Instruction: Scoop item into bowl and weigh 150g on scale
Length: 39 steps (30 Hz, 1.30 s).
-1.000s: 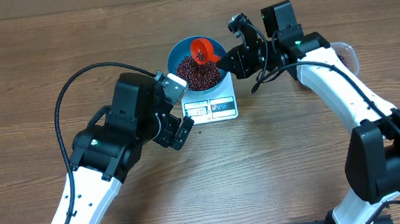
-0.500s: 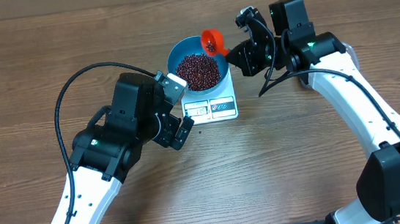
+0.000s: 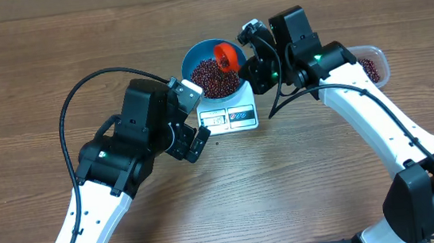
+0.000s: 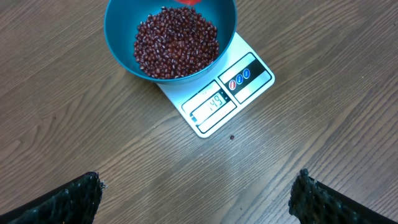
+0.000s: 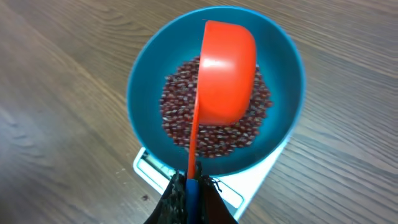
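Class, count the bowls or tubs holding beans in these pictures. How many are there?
2. The blue bowl sits on the scale; the clear tub stands at the far right of the overhead view, partly covered. More may be hidden.

overhead: high up, staring straight down, wide over the bench (image 3: 35,59) | left wrist: mid-height, tilted down onto bowl (image 4: 118,31) and scale (image 4: 219,93) | right wrist: right in close, peering down along the scoop (image 5: 227,74) into the bowl | shared: bowl and scale, in all three views
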{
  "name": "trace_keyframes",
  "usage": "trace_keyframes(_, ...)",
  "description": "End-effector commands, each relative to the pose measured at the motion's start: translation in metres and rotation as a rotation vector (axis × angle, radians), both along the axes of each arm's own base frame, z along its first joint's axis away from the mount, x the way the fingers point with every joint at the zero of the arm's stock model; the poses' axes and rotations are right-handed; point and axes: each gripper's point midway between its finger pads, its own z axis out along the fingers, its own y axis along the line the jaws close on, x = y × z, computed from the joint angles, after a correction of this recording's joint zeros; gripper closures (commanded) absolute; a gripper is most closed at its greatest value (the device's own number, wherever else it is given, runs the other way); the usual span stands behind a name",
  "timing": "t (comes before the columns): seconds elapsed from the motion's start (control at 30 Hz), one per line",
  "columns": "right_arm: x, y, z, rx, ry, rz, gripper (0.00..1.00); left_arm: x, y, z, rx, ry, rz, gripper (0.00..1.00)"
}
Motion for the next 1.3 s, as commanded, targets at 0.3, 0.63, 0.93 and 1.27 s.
trace_keyframes(0.3, -0.008, 0.003, 0.019, -0.045, -0.078, 0.104, 0.96, 0.002, -0.002, 0.013, -0.019, -0.033, -0.017, 0.00)
trace_keyframes(0.63, -0.003, -0.002, 0.019, -0.051, -0.066, 0.038, 0.96, 0.002, -0.002, 0.013, -0.019, -0.033, -0.017, 0.00)
trace_keyframes(0.93, 0.003, -0.006, 0.018, -0.123, -0.108, -0.007, 0.96, 0.002, -0.002, 0.013, -0.019, -0.033, -0.017, 0.00)
trace_keyframes(1.27, 0.003, -0.005, 0.018, -0.123, -0.107, -0.007, 0.96, 0.002, -0.002, 0.013, -0.019, -0.033, -0.017, 0.00)
